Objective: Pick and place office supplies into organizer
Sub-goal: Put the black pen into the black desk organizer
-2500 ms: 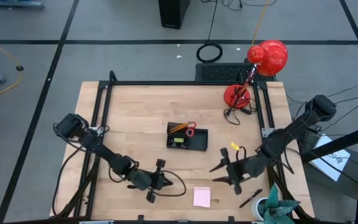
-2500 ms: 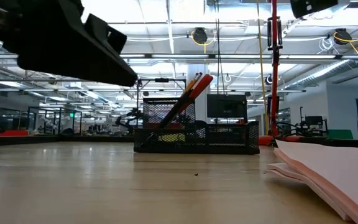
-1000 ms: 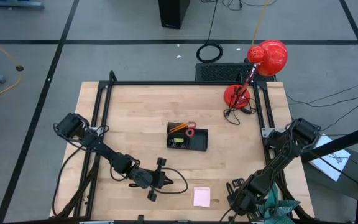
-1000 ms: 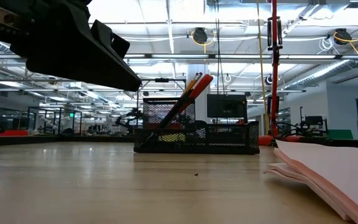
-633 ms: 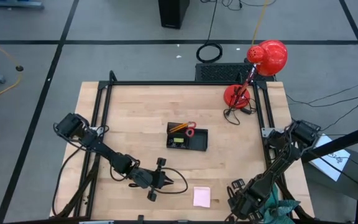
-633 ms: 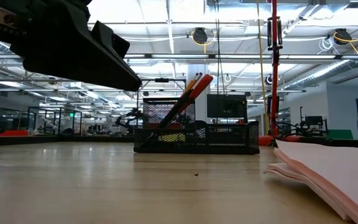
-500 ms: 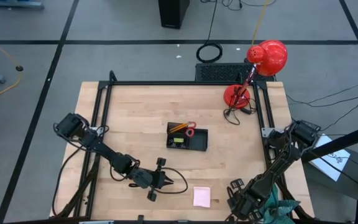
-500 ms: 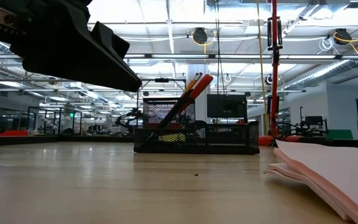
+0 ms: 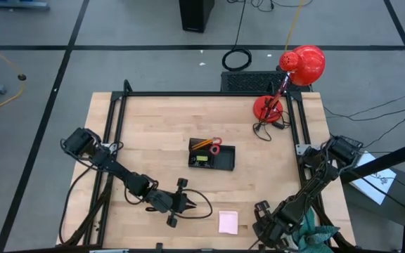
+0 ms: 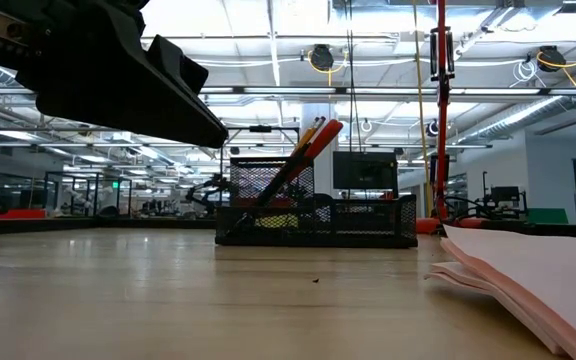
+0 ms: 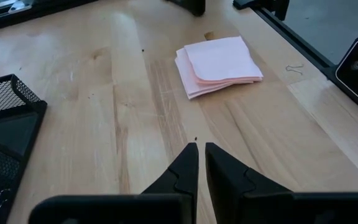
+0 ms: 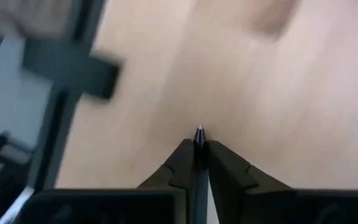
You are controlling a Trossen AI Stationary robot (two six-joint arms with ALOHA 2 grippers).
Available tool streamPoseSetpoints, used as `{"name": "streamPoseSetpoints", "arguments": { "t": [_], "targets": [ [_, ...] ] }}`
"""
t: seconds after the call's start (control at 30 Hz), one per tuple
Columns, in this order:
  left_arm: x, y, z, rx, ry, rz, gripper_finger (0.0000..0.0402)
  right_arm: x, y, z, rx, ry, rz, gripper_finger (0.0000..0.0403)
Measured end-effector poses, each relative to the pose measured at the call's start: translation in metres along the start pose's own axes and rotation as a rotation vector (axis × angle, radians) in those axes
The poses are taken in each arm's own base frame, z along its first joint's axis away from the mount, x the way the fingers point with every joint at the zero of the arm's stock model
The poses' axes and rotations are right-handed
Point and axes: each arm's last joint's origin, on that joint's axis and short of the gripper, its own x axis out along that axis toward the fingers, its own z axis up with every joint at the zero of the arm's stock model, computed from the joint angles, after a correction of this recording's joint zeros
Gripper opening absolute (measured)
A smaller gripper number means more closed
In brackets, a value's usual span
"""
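At the bench's (image 9: 153, 126) near right corner, the right gripper (image 12: 199, 144) has its jaws clenched on a dark pen (image 12: 199, 133), tip poking out between them. The left gripper (image 11: 197, 152) hovers with jaws nearly together, empty, near the pink sticky-note pad (image 11: 219, 62). The organizer (image 9: 211, 156) sits mid-bench, holding scissors (image 9: 215, 145) and pencils (image 9: 202, 144).

Right tool (image 9: 264, 232): partly cut by the high view's lower edge. Pen (image 12: 199, 138) between its fingers: the tip and part of the barrel show. Right wrist background blurred. Organizer (image 11: 2, 134): cut off at the left wrist picture's edge. Sticky-note pad (image 10: 528, 275): cut off in the low view.
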Motion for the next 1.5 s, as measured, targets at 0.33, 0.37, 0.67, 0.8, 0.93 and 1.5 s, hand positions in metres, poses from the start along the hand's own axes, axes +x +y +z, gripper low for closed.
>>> {"name": "streamPoseSetpoints", "arguments": {
  "t": [0.33, 0.37, 0.67, 0.8, 0.93, 1.5],
  "targets": [
    [0.000, 0.000, 0.000, 0.002, 0.001, 0.000, 0.0037, 0.002, -0.047, 0.022, 0.033, -0.065, -0.141, 0.0022],
    [0.000, 0.000, 0.000, 0.002, 0.002, 0.000, 0.0037, 0.002, -0.052, 0.024, 0.040, -0.067, -0.158, 0.0021],
    [0.000, 0.000, -0.001, 0.003, 0.008, 0.002, 0.0037, -0.012, -0.078, 0.036, 0.125, -0.175, -0.240, 0.0023],
    [0.001, 0.005, 0.000, -0.008, 0.005, 0.058, 0.0037, -0.027, -0.083, 0.039, 0.134, -0.277, -0.309, 0.0021],
    [0.002, 0.012, 0.001, -0.036, -0.004, 0.126, 0.0037, -0.056, -0.083, 0.047, 0.154, -0.449, -0.309, 0.0022],
    [0.004, 0.021, 0.012, -0.150, -0.118, 0.193, 0.0069, -0.109, -0.077, 0.069, 0.058, -0.865, -0.273, 0.0023]
  ]
}}
